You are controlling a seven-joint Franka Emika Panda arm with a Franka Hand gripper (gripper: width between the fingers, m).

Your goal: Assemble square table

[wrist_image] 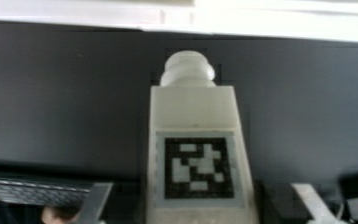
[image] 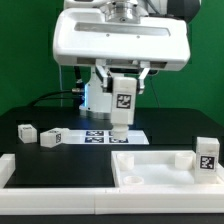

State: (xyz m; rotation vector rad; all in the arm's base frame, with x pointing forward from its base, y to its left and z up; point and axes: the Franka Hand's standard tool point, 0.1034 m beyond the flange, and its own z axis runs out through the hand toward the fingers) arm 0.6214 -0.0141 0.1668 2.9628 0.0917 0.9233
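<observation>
My gripper [image: 121, 88] is shut on a white block leg [image: 122, 104] with a black-and-white tag, holding it upright above the table, in front of the marker board [image: 100, 136]. In the wrist view the leg [wrist_image: 197, 130] fills the middle between the fingers [wrist_image: 60, 192], and its rounded peg end [wrist_image: 188, 68] points away from the gripper [wrist_image: 197, 205]. The white tray-like square tabletop [image: 150, 172] lies at the exterior view's lower right. One tagged leg [image: 207, 156] stands at its right side.
Two loose tagged legs [image: 25, 131] [image: 50, 138] lie on the black table at the exterior view's left. A long white border rail [image: 60, 207] runs along the front and up the left side. A white strip [wrist_image: 176, 15] crosses the wrist view beyond the leg.
</observation>
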